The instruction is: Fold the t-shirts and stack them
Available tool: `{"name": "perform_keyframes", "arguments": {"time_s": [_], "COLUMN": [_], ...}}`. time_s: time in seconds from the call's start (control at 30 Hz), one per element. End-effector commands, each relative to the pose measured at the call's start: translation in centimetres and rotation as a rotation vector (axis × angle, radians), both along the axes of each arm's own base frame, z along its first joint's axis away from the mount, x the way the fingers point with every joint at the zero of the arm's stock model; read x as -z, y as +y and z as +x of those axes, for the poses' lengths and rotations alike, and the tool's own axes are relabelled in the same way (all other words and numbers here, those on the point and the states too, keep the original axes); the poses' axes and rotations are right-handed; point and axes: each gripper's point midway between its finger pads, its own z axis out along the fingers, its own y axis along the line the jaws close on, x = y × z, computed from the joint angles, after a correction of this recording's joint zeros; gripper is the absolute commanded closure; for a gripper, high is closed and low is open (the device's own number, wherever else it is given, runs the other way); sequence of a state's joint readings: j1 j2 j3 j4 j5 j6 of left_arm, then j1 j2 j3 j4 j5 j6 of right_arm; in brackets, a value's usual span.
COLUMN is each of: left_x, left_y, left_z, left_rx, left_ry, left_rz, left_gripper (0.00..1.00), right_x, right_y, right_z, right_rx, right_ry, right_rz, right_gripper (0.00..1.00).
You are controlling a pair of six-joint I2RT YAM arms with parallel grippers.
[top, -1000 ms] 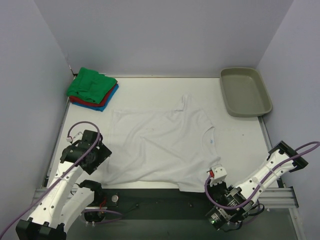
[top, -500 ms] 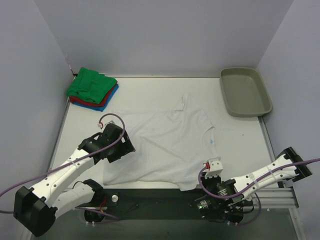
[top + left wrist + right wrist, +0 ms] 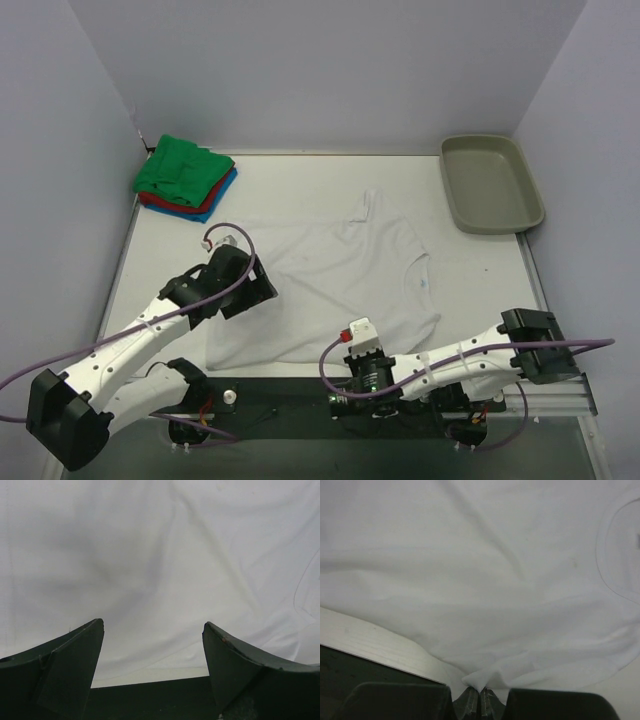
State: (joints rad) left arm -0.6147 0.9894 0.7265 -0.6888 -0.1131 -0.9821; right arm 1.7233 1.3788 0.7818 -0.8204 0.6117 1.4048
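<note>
right end effector point(image 3: 480, 698) clamped on white tee point(image 3: 485, 580) hem, wrist-only | left end effector point(image 3: 152, 626) apart

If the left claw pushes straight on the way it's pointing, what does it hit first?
Most likely the white t-shirt: the open left claw looks down onto its spread cloth, with nothing between. How high it hangs above the cloth is unclear.

Table point(image 3: 482, 292): white tee point(image 3: 330, 285), folded stack point(image 3: 186, 176), tray point(image 3: 490, 185).
</note>
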Motion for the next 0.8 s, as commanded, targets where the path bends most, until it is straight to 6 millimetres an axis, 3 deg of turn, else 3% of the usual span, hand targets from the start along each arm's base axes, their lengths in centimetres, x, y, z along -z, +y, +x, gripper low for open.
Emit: {"name": "perform_keyframes", "arguments": {"time_s": [0.0, 0.2, 0.5, 0.57, 0.7, 0.77], "left_x": [-2.4, -3.2, -5.5, -6.0, -5.3, -4.7], "left_y": [0.0, 0.8, 2.3, 2.7, 4.0, 4.5], "left_z": [0.8, 0.4, 0.3, 0.2, -0.7, -1.0], "left_rx": [0.013, 0.020, 0.023, 0.024, 0.028, 0.022], "left_ry": [-0.090, -0.122, -0.196, -0.219, -0.166, -0.114], "left_rz": [-0.014, 0.000, 0.044, 0.047, 0.117, 0.160], "left_gripper": [0.10, 0.10, 0.10, 0.06, 0.03, 0.10], "right_x": [-0.9, -1.3, -8.4, -9.6, -10.5, -10.3], "right_y": [2.6, 4.3, 7.1, 7.9, 7.0, 5.5], "right_z": [0.5, 0.6, 5.2, 6.2, 7.8, 8.6], "right_rx": [-0.079, -0.118, -0.160, -0.157, -0.138, -0.091], "right_ry": [-0.023, -0.022, -0.207, -0.235, -0.250, -0.237], "right_rz": [-0.043, -0.046, 0.029, 0.024, -0.001, 0.009], "right_gripper": [1.00, 1.00, 1.00, 1.00, 1.00, 1.00]}}
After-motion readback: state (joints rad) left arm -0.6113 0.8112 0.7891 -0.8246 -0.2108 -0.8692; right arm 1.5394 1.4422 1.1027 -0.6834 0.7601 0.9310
